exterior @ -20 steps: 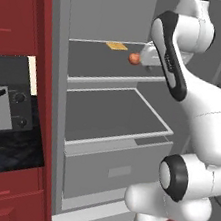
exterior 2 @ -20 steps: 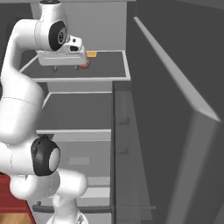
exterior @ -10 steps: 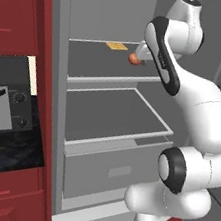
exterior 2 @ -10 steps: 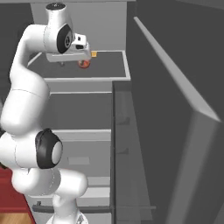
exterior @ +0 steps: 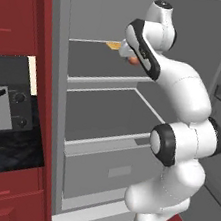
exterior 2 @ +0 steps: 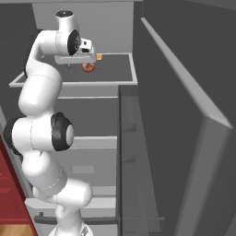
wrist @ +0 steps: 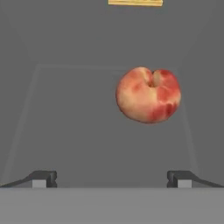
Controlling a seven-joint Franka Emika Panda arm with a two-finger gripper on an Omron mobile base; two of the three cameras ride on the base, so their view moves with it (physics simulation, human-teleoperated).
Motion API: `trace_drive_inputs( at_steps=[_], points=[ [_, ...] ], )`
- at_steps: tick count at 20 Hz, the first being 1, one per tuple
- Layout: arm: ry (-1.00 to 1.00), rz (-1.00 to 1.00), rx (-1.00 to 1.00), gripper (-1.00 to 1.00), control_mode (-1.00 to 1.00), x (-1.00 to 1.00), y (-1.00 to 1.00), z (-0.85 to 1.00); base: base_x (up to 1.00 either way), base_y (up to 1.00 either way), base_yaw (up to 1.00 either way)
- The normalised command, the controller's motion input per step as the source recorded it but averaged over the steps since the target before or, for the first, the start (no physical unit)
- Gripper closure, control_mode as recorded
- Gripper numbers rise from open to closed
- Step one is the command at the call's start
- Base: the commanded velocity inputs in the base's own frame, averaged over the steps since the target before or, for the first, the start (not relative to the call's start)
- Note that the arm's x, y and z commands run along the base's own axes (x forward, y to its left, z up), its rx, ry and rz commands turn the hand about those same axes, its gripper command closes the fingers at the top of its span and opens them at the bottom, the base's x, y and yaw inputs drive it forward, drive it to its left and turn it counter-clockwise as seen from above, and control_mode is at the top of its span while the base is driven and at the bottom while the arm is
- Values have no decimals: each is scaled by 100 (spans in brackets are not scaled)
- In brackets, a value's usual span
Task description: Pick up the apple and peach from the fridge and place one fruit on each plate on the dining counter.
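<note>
While the hand (wrist: 111, 178) gapes wide, the peach (wrist: 148, 94) shows its cleft upward.

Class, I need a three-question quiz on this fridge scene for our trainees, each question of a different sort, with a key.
1. True or false: the gripper is shut on the peach.
2. Which does the peach rest on? A) the drawer B) the top shelf C) the counter
3. Fill in: behind the peach lies a flat ____-coloured item.

Key: 1 false, the jaws stand open, short of the fruit; 2 B; 3 yellow.
</note>
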Motion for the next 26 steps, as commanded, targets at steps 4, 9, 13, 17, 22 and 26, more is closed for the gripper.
trace_drive_inputs(
  at_steps=[4,9,13,17,22,26],
  points=[
    [13,-5,0,-100,-100,64,-15,-2,0,0,0],
    [10,-6,0,-100,-100,65,-14,-9,0,0,0],
    [3,-4,0,-100,-100,94,0,-30,0,0,0],
    [4,-2,0,-100,-100,19,-1,-5,0,0,0],
    [5,0,3,-100,-100,-28,-8,0,0,0,0],
    [4,0,2,-100,-100,-46,-8,-4,0,0,0]
  ],
)
